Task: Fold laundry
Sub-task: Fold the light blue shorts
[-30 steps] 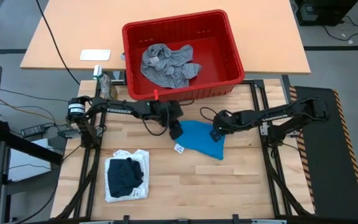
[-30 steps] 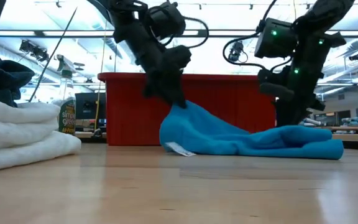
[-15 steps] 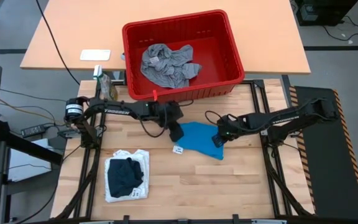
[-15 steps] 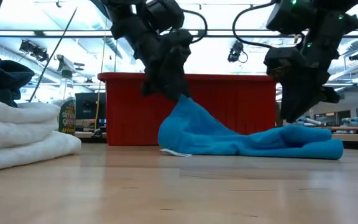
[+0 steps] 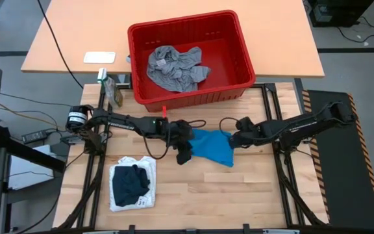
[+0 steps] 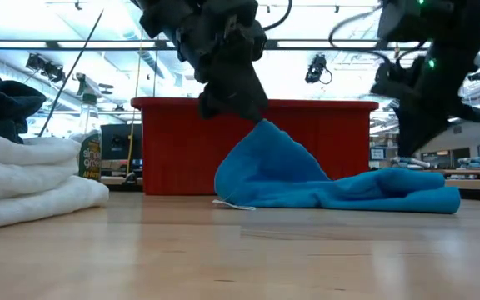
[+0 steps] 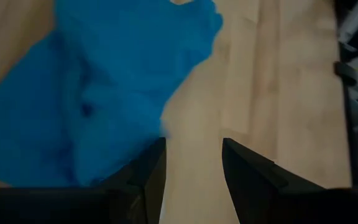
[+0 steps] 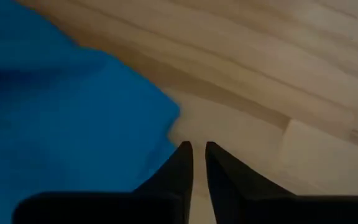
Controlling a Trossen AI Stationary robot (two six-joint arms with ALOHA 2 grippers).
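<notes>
Your blue cloth [image 5: 211,147] lies mid-table, soft and limp, one edge peaked up; take it by a corner. Left gripper [image 5: 184,156] fingers stand spread, seemingly empty; right gripper [image 5: 234,139] fingers are nearly together, beside its edge.

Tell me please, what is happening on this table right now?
Two robot arms are folding laundry. The left gripper, fingers apart and empty, hangs by one edge of the bright blue garment; the right gripper sits near the other edge, holding nothing. A navy and white pile lies nearby, and a grey garment waits in the red basket.
</notes>
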